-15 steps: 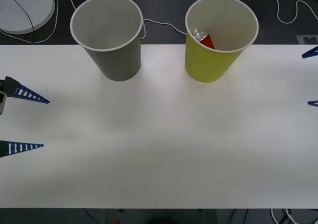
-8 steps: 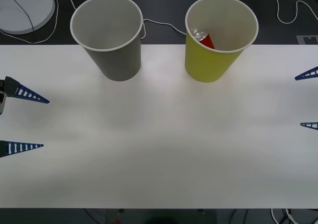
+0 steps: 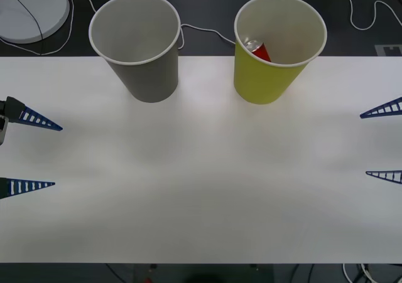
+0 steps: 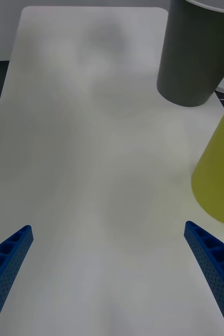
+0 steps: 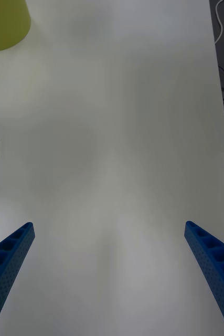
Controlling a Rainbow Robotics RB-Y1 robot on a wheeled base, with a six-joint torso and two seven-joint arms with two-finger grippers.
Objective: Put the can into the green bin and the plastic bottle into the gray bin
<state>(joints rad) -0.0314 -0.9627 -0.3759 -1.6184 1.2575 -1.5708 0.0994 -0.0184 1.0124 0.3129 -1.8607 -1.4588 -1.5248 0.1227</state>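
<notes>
**Can sitting in green bin, both grippers spread wide over bare table**

Surface: white table with a matte top is filling most of the front view, its far edge running just behind the two cups. Beyond it a dark floor is showing, with a round white disc at far left, a white cable trailing behind the cups and another white cable looping at far right.

Writing: no readable labels or brand marks are showing on anything; the can's print is too small to make out.

Counts: two cups, one can, two grippers.
- the gray bin is standing upright at back left; its inside is showing pale.
- the green bin is standing upright at back right, well apart from the gray one.
- the can is lying tilted inside the green bin against its left wall, metal top pointing up and back.

Left gripper is hanging at the table's left edge, fingers spread wide, holding nothing. Right gripper is hanging at the right edge, likewise spread wide and gripping nothing.
</notes>
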